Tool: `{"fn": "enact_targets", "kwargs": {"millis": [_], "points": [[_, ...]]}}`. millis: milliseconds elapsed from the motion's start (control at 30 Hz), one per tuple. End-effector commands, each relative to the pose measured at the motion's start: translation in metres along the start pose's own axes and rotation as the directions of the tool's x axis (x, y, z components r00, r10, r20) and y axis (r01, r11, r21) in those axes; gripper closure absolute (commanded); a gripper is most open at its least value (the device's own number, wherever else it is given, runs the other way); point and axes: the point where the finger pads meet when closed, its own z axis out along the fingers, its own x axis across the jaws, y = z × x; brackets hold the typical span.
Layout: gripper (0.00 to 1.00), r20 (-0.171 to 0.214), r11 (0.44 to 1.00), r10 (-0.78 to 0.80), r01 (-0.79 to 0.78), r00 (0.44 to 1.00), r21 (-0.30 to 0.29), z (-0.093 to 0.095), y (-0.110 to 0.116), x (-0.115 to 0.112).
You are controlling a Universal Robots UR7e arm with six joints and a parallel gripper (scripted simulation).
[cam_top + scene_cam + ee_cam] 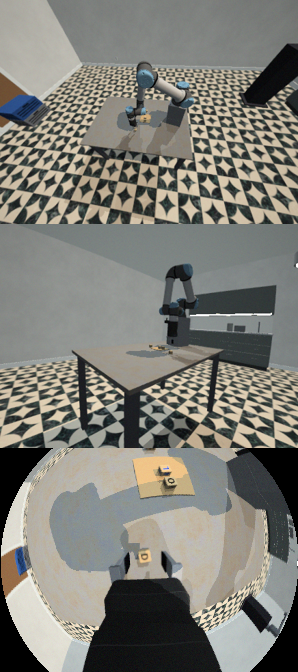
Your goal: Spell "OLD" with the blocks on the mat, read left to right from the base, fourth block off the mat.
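My gripper (145,558) (133,126) is open and points down at the table, in front of the mat. A small tan block (143,555) (135,130) (170,352) lies on the table right under it, between the open fingers and not held. The orange mat (149,486) (141,120) lies farther off. Two blocks stand on it, one block (164,470) behind the other block (170,482). A fourth block (150,345) lies on the bare table beyond the mat. The letter on the block under my gripper is a D.
The grey table (109,133) (137,367) carries the robot's dark base pedestal (176,115) (182,331) at its right rear. A blue crate (24,109) stands on the floor to the left, and a black cabinet (273,76) at the right.
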Motion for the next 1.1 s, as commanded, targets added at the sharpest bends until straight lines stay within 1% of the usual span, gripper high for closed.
{"fn": "enact_targets", "kwargs": {"millis": [0, 300, 1067], "points": [[0.00, 0.001, 0.997, -0.073, 0.073, 0.997, -0.001, -0.0010, 0.0077, -0.0012], [0.00, 0.001, 0.991, -0.131, 0.131, 0.991, 0.000, -0.0013, 0.0139, -0.0017], [0.00, 0.001, 0.991, -0.135, 0.135, 0.991, 0.000, -0.0013, 0.0143, -0.0017]]}}
